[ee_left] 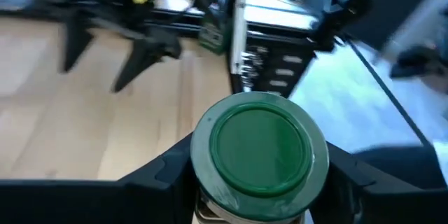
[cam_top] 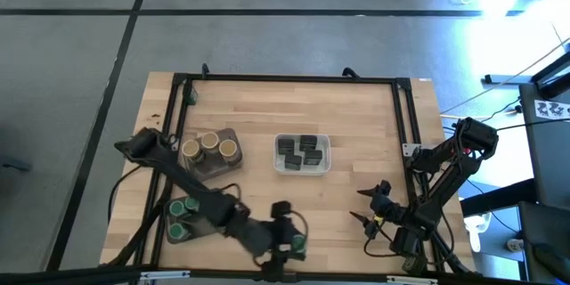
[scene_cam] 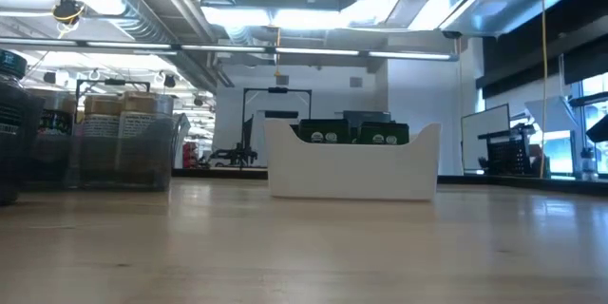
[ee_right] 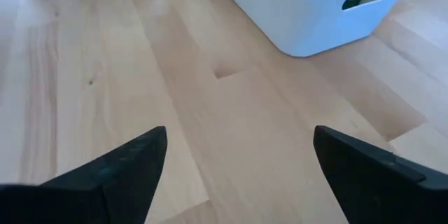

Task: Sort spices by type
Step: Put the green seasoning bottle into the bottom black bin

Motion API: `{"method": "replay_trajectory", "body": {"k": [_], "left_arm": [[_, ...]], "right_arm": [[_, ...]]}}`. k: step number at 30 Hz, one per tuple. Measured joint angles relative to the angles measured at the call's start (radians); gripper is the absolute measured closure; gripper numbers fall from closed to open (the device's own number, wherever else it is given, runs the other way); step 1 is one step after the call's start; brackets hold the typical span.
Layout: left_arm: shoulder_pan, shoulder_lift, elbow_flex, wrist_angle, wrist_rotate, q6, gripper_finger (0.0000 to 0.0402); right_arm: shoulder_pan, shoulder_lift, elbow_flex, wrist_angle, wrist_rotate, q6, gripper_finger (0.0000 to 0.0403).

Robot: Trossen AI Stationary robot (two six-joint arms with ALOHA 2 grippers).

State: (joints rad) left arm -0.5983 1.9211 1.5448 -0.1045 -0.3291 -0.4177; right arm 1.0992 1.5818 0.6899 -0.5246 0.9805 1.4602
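table (cam_top: pixel 356 111): light wood, everything sits on it. sorted groups sit in separate trays so the kinds don't mix.
white tray (cam_top: pixel 302 169): mid-table, holds the dark squarish tins (cam_top: pixel 303 150) packed together. one kind per holder.
dark grey tray (cam_top: pixel 218 166): left of the white tray, carries the tan-topped jars (cam_top: pixel 209 147) clustered on it.
second dark grey tray (cam_top: pixel 172 232): near the front edge on my left, carries green-lidded jars (cam_top: pixel 183 207). judging by that, it's the drop spot for the green kind.
my left gripper (cam_top: pixel 289 239): at the front edge, right of the green group. fingers (ee_left: pixel 157 178) partly closed, clamped either side of one green-lidded jar (ee_left: pixel 258 147), lid up, gripped by the body so it stays upright.
my right gripper (cam_top: pixel 372 205): front right, spread wide, holding nothing, bare wood between the fingers. waiting.
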Motion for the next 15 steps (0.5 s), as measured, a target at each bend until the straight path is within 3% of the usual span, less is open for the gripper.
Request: {"method": "replay_trajectory", "body": {"k": [7,15], "left_arm": [[-0.151,-0.100,0.000,-0.272,-0.243,-0.332,0.0212],[-0.339,-0.140,0.000,-0.702,-0.361,-0.853,0.0212]], "right_arm": [[0.000,0.000,0.000,0.004,0.016,-0.001,0.0045],[0.000,0.000,0.000,0.006,0.041,-0.001,0.0045]]}}
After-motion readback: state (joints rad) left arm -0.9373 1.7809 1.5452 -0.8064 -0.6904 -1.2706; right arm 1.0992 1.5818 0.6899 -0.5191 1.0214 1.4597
